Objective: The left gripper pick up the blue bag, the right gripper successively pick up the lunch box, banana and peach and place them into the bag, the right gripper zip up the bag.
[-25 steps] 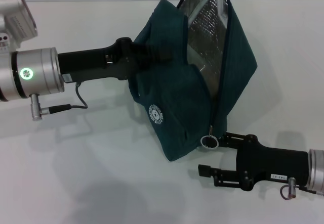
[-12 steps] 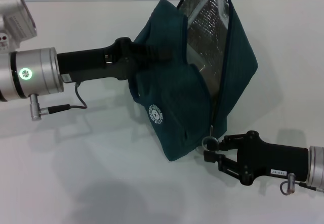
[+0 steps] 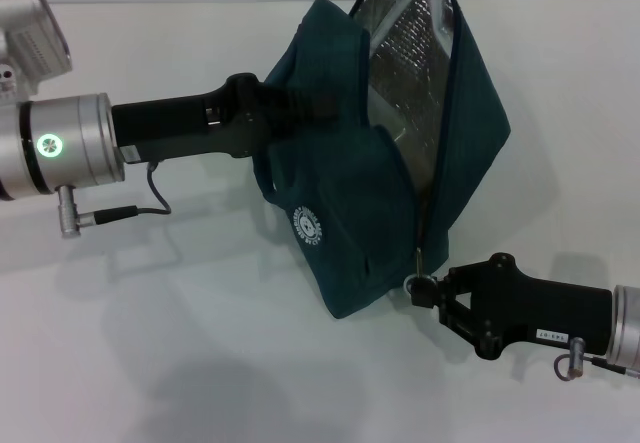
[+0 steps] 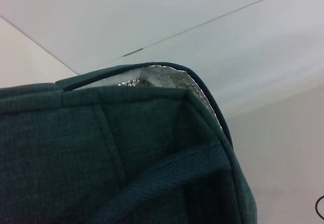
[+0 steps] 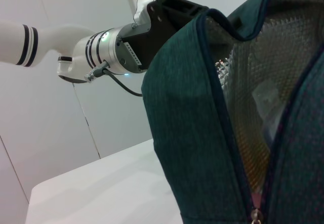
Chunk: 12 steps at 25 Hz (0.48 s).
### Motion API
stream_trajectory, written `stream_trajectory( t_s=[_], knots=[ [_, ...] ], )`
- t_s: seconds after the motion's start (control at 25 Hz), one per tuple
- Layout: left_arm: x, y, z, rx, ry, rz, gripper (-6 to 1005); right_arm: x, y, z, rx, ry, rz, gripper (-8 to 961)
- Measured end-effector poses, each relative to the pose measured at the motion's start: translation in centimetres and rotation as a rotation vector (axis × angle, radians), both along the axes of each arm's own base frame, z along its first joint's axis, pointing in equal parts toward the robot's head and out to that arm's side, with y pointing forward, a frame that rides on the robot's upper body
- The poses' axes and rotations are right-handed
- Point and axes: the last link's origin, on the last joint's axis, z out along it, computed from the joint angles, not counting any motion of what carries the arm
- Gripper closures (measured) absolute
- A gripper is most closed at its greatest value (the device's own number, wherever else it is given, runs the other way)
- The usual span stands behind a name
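Right gripper now closing onto metal ring zip pull at 5 o'clock of dark teal-blue fabric bag, left gripper clamping its upper edge at 10 o'clock, zip open over silver foil lining, white worktop around.

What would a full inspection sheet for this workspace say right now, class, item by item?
Surface: white table, bare around the bag.
Job's things: blue bag held up, mouth unzipped, foil lining showing; ring zip pull at the zip's low end.
Clutter: nothing seen.
Grippers: left gripper grips the bag's upper edge; right gripper closing on the zip pull.
Cables: black cable under the left wrist.
Surroundings: plain white wall.
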Motion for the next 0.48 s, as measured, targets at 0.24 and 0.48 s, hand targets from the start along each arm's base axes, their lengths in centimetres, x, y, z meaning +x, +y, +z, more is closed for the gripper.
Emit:
stream_trajectory(
  t_s=[0.24, 0.48],
  knots=[
    [-0.03, -0.02, 0.01, 0.001, 0.0, 0.0, 952, 0.09, -0.08, 0.01, 0.001, 0.0, -0.003, 897],
    [-0.08, -0.04, 0.06, 0.002, -0.001, 0.001, 952, 0.43, -0.3, 0.2, 0.011, 0.003, -0.012, 942]
  ],
)
